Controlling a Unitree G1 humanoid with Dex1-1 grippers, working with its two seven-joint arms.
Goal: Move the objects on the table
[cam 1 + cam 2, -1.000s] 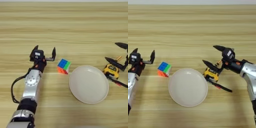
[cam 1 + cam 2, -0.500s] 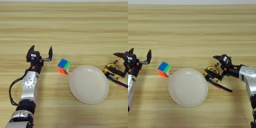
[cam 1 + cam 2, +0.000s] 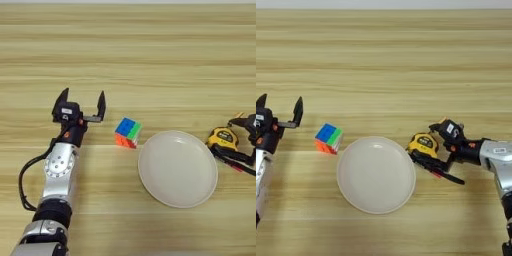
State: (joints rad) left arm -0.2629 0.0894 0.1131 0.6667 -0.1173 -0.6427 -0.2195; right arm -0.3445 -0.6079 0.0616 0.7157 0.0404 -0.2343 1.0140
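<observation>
Looking down on the table [image 3: 150, 55], we see the left pincer [image 3: 82, 103] with its fingers spread wide and holding nothing; the puzzle cube [image 3: 127, 132] sits just to its right. The right pincer [image 3: 435, 145] is still open around the tape measure [image 3: 423, 143], one finger above it and one below. The cream plate [image 3: 376, 175] lies just left of that pincer.
</observation>
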